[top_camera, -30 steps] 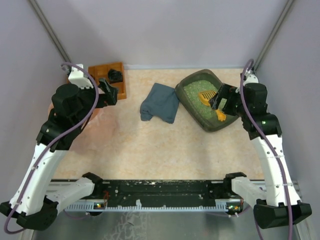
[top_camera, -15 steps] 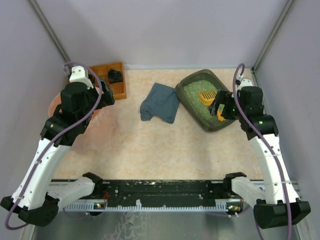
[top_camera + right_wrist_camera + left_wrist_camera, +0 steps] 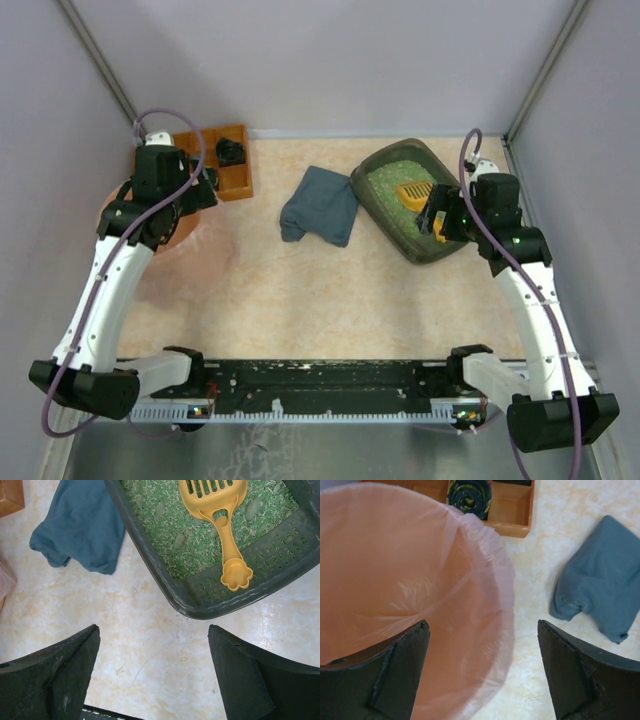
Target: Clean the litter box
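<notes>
**Above both counter ends, arms poised**

Far right, the litter box (image 3: 280, 550) sits angled, with a yellow scoop (image 3: 220, 510) inside. The right arm (image 3: 510, 240) bends over its near rim, right jaws wide and empty. The left jaws gape empty over the pink bucket (image 3: 485, 580) by the left wall. Open counter (image 3: 300, 290) lies nearer.

light: bright, even | shadows: soft, faint | glare: mild on table (image 3: 280, 622) | focus: sharp

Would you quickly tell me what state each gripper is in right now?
Left gripper: open, holding nothing, over the round pink plastic-lined bucket.
Right gripper: open, holding nothing; yellow plastic scoop lies in the dark grey-green rectangular litter box.
</notes>
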{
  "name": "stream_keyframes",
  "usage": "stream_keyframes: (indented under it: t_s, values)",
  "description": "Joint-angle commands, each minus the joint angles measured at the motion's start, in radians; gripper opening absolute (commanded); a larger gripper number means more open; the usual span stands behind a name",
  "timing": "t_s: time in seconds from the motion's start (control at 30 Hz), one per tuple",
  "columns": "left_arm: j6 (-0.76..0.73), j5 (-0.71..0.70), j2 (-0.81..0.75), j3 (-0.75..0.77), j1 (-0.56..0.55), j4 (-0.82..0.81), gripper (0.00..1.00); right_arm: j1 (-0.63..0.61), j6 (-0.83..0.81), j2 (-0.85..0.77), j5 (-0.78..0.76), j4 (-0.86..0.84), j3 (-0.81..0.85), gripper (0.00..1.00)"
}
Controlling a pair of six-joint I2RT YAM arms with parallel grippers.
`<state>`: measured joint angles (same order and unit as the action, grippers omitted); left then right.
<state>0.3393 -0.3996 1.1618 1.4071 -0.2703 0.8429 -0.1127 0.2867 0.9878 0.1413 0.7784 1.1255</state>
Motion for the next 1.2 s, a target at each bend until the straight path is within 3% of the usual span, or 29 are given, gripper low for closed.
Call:
stream_keyframes:
  t_s: [0.0,0.3,0.53,0.7,0.97,1.17]
  values:
    - [-0.072,0.183,0.035,-0.027,0.061,-0.024,0.91,0.010,-0.019,-0.004,0.016,-0.018,-0.001,0.88]
    - [-0.129,0.238,0.162,-0.003,0.063,-0.060,0.73,0.010,-0.018,-0.013,0.033,-0.017,-0.027,0.87]
    - [-0.153,0.194,0.260,0.017,0.063,-0.042,0.49,0.010,-0.031,-0.019,0.024,-0.008,-0.039,0.87]
    - [-0.193,0.247,0.292,0.039,0.062,-0.057,0.34,0.011,-0.036,-0.018,0.021,-0.011,-0.044,0.87]
    - [-0.272,0.452,0.341,0.087,0.053,-0.137,0.10,0.010,-0.037,-0.034,0.018,-0.023,-0.078,0.87]
    - [-0.290,0.493,0.410,0.170,0.010,-0.181,0.07,0.010,-0.032,-0.042,0.021,-0.033,-0.098,0.87]
